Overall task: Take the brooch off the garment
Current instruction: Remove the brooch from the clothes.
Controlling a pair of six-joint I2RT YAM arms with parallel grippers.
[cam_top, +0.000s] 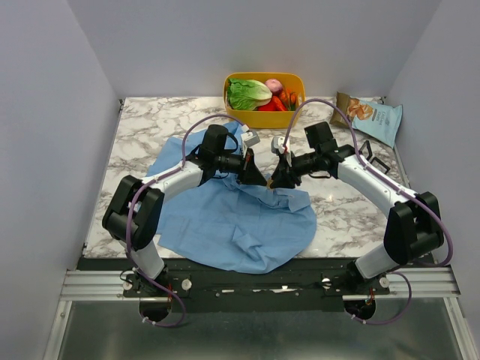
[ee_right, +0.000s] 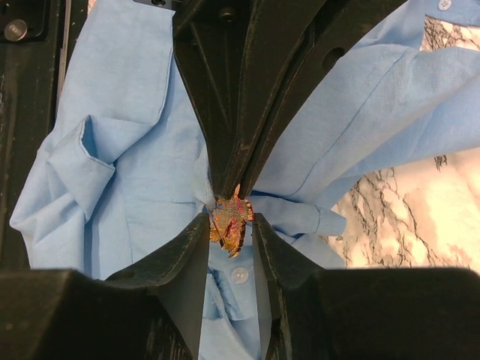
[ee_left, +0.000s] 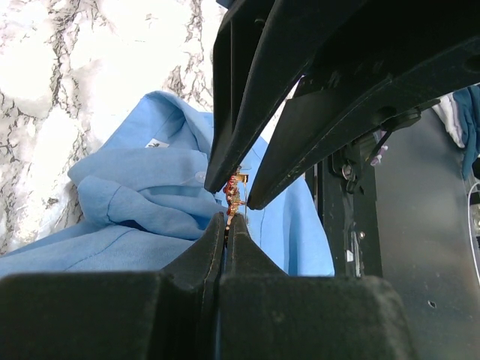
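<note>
The garment (cam_top: pixel 225 217) is a light-blue shirt crumpled on the marble table; it also shows in the left wrist view (ee_left: pixel 135 180) and the right wrist view (ee_right: pixel 127 112). The brooch (ee_right: pixel 231 225) is a tiny orange-tan ornament held between my grippers above the shirt; it also shows in the left wrist view (ee_left: pixel 235 186). My left gripper (ee_left: pixel 227 220) is shut, pinching the brooch by its edge. My right gripper (ee_right: pixel 231 218) faces it tip to tip, its fingers (ee_right: pixel 196 240) still partly open around the brooch. In the top view both grippers (cam_top: pixel 259 176) (cam_top: pixel 276 178) hide most of the brooch.
A yellow bin (cam_top: pixel 264 116) with lettuce and other vegetables stands at the back of the table. A snack bag (cam_top: pixel 375 116) lies at the back right. A small white-grey camera sits on each gripper. Bare marble (cam_top: pixel 150 127) shows to the left.
</note>
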